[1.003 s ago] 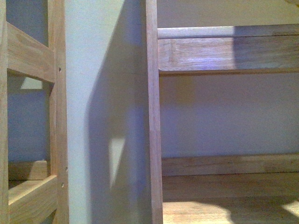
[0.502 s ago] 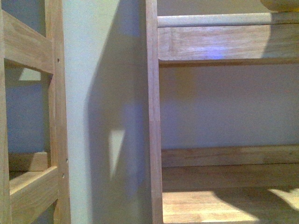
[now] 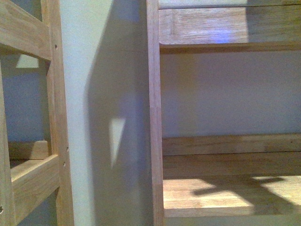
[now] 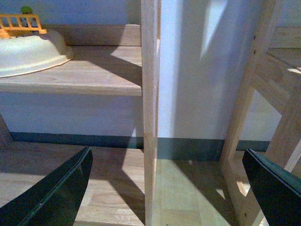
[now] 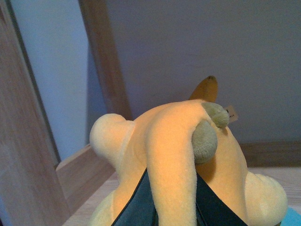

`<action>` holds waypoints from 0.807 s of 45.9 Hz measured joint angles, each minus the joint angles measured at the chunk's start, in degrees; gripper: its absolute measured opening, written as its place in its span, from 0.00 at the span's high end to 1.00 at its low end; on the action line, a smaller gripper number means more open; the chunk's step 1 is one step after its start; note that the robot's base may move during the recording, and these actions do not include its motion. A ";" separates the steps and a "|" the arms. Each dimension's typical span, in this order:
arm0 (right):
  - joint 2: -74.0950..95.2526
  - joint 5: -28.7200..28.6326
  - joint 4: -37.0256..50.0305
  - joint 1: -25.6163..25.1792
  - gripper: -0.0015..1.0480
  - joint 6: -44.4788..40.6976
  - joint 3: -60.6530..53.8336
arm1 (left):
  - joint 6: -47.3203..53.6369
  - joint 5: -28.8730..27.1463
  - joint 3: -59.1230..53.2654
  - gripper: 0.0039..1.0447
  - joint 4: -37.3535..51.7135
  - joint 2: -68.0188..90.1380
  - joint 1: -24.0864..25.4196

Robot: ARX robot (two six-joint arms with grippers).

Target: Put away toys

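Observation:
The orange-yellow plush toy [image 5: 169, 136] fills the right wrist view, with a rounded limb, a grey-green knob and a dark-tipped horn. My right gripper [image 5: 173, 203] is shut on a fold of it, one dark finger [image 5: 134, 209] on each side. The toy hangs over a wooden shelf board, in front of a pale wall. My left gripper [image 4: 164, 188] is open and holds nothing. Its fingers [image 4: 56, 193] stand wide apart on either side of a wooden upright [image 4: 149, 117], low over the floor. The front view shows neither the arms nor the toy.
The front view shows a wooden shelf upright [image 3: 154, 113], a lower board [image 3: 221, 193] with shadows across it, an upper rail [image 3: 225, 26] and a second frame [image 3: 51, 117] at the left. In the left wrist view a cream dish [image 4: 28, 52] and an orange fence piece [image 4: 19, 21] sit on a shelf [image 4: 94, 70].
In the front view the shelf rail and boards have slid upward in the picture. A yellowish shape at the top right has left the view. A new shadow crosses the lower board.

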 joint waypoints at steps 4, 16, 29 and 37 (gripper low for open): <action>1.95 0.94 0.00 2.14 0.93 0.92 1.84 | 0.00 0.00 0.00 0.06 0.00 0.00 0.00; 6.64 3.17 -0.85 6.34 0.93 0.96 6.51 | 0.00 0.00 0.00 0.06 0.00 0.00 0.00; 12.07 2.49 -1.18 6.45 0.93 0.87 10.91 | 0.00 0.00 0.00 0.06 0.00 0.00 0.00; 13.66 -0.48 1.03 5.77 0.93 2.05 11.02 | 0.00 0.00 0.00 0.06 0.00 0.00 0.00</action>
